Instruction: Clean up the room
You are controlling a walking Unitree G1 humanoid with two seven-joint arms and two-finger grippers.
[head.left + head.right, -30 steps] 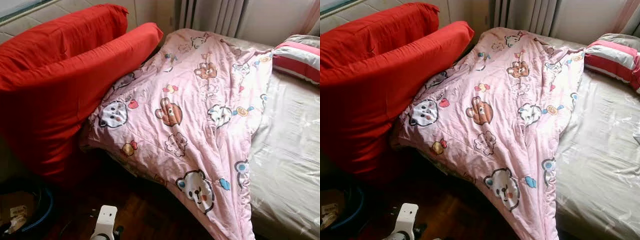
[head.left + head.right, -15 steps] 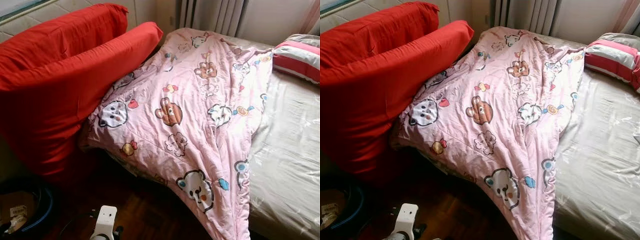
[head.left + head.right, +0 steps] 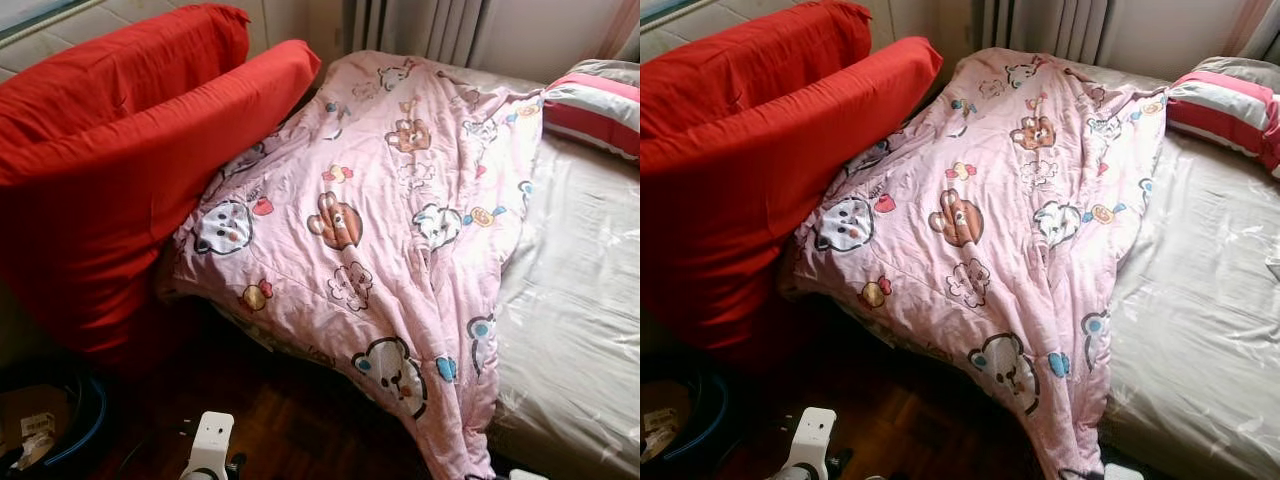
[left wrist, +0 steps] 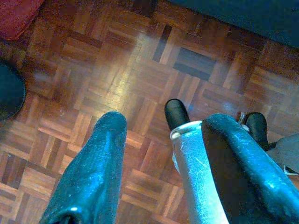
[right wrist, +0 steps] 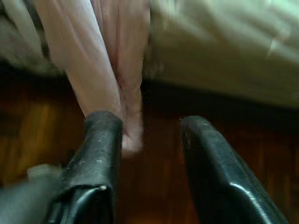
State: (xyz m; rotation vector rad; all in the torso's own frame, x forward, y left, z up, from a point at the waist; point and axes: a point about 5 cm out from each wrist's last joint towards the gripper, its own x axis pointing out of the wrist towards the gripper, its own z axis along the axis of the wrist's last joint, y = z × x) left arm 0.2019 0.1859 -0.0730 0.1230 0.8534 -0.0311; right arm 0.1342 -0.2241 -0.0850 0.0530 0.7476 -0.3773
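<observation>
A pink quilt (image 3: 390, 220) printed with cartoon animals lies crumpled across the bed, and one corner hangs off the bed's edge toward the floor. In the right wrist view my right gripper (image 5: 148, 122) is open, low and close to that hanging corner (image 5: 117, 70); the cloth hangs just beside one finger (image 5: 96, 154), and I cannot tell whether they touch. My left gripper (image 4: 163, 122) is open and empty, pointing down at the parquet floor (image 4: 93, 60). The left arm's white wrist (image 3: 208, 445) shows at the bottom edge.
Two big red cushions (image 3: 120, 150) lean against the wall on the left, touching the quilt. A beige sheet (image 3: 580, 300) covers the mattress, with a striped pillow (image 3: 600, 100) at the far right. A dark tub with a blue rim (image 3: 70, 420) sits on the floor at the left.
The whole picture has shifted up slightly, so the camera has tipped down. A white piece of the right arm has come into the bottom edge near the quilt's hanging corner.
</observation>
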